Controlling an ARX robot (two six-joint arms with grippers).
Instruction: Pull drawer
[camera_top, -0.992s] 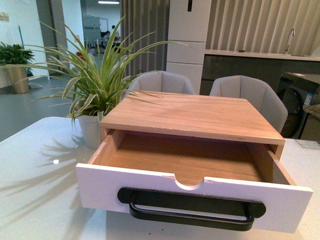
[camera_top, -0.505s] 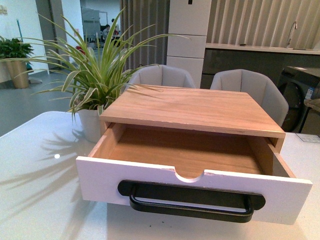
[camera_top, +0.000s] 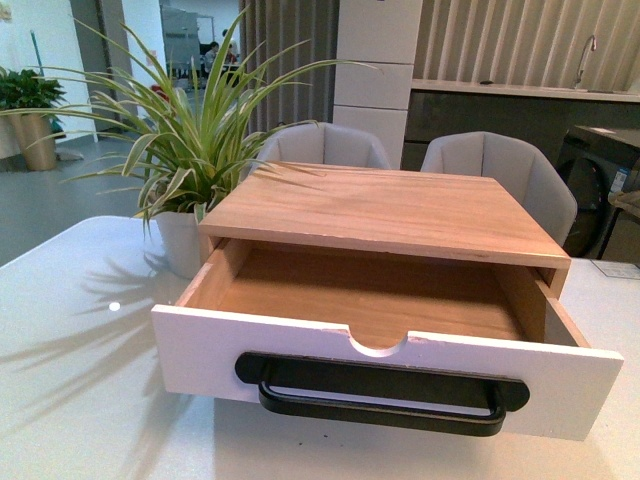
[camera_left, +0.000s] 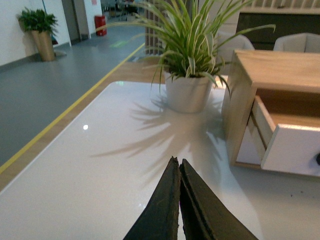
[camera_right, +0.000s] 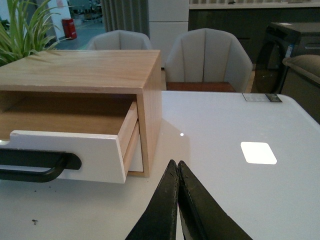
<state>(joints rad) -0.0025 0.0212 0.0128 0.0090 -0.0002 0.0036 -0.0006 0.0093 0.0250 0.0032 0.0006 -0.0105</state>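
The drawer (camera_top: 385, 375) stands pulled well out of its wooden case (camera_top: 385, 212) on the white table (camera_top: 70, 400), light wood inside showing, its black bar handle (camera_top: 380, 400) free of both arms. The left gripper (camera_left: 178, 167) hangs apart to the drawer's left, fingertips pressed together on nothing. The right gripper (camera_right: 177, 167) hangs apart to its right, likewise closed and empty. A potted plant (camera_top: 185, 150) partly hides the case's far left corner; the wrist views cut off the drawer front.

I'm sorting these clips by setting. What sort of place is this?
Probably an office break area or showroom kitchenette: a white table with grey upholstered chairs behind it, a counter with a tap along the back wall, and potted plants beside an open corridor floor.
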